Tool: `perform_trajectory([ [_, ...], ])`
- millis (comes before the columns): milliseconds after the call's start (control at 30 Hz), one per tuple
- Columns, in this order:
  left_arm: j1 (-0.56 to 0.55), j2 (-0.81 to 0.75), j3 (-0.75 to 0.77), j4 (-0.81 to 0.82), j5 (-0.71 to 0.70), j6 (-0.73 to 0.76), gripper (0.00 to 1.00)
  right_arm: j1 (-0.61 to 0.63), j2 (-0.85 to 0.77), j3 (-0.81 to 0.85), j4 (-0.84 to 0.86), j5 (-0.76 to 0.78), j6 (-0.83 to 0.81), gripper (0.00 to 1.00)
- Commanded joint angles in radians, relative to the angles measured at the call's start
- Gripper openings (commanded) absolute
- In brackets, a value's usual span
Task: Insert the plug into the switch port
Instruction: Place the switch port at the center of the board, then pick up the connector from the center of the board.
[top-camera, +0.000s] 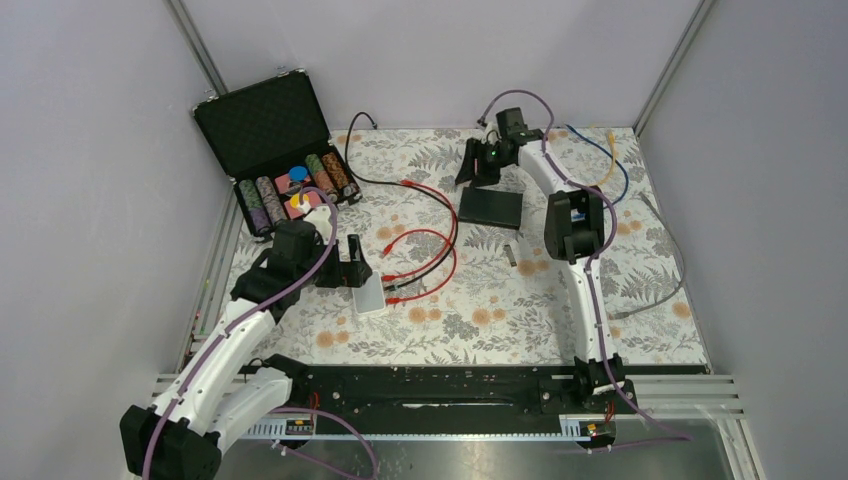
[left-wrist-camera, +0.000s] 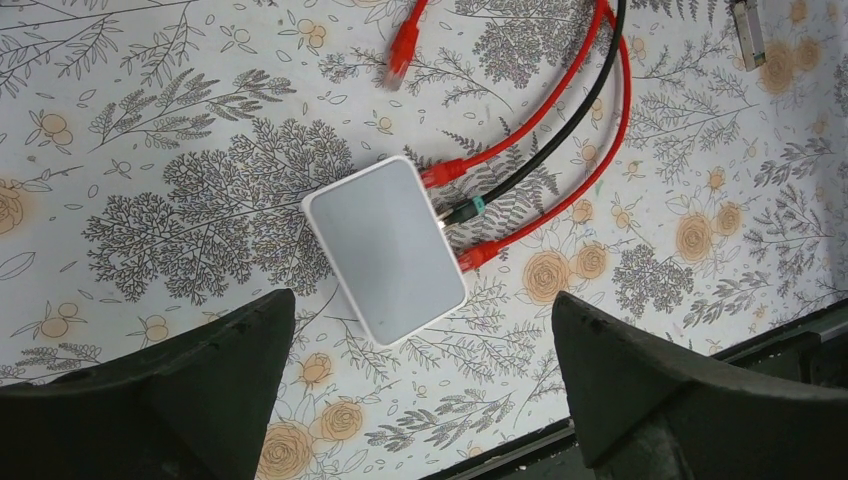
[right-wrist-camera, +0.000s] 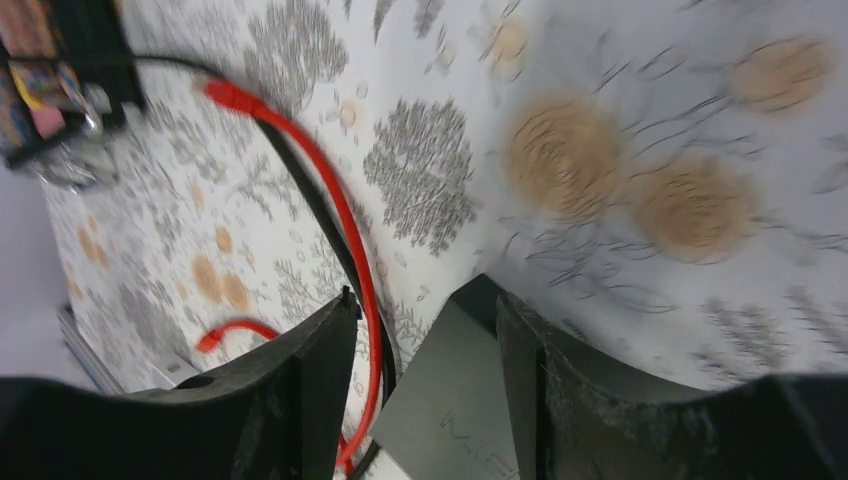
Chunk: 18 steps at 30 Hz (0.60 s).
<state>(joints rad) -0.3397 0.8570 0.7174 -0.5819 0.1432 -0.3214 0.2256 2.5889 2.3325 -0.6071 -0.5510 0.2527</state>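
Observation:
A small white switch (left-wrist-camera: 385, 250) (top-camera: 371, 296) lies flat with two red plugs and a black plug (left-wrist-camera: 462, 210) in its right side. A loose red plug (left-wrist-camera: 402, 50) (top-camera: 384, 233) lies just beyond it. My left gripper (left-wrist-camera: 422, 300) (top-camera: 352, 262) hangs open above the switch and touches nothing. At the back, my right gripper (right-wrist-camera: 425, 298) (top-camera: 478, 170) is open, with its fingers either side of a corner of a flat black box (right-wrist-camera: 455, 400) (top-camera: 491, 206). A gap shows between the left finger and the box. Another red plug (right-wrist-camera: 225, 92) lies to the left of it.
An open black case (top-camera: 270, 130) of poker chips stands at the back left. Blue and yellow cables (top-camera: 600, 150) and a grey cable (top-camera: 670, 260) trail along the right side. A small metal piece (top-camera: 509, 252) lies mid-table. A black rail (top-camera: 440, 385) runs along the near edge.

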Motion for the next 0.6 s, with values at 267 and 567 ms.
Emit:
perform_trajectory([
  [267, -0.022, -0.031, 0.007, 0.031, 0.014, 0.012, 0.99, 0.085, -0.31, -0.38, -0.149, -0.03, -0.28, 0.53],
  [567, -0.046, -0.069, 0.002, 0.031, -0.012, -0.005, 0.99, 0.02, -0.722, -0.686, -0.04, 0.247, -0.063, 0.54],
])
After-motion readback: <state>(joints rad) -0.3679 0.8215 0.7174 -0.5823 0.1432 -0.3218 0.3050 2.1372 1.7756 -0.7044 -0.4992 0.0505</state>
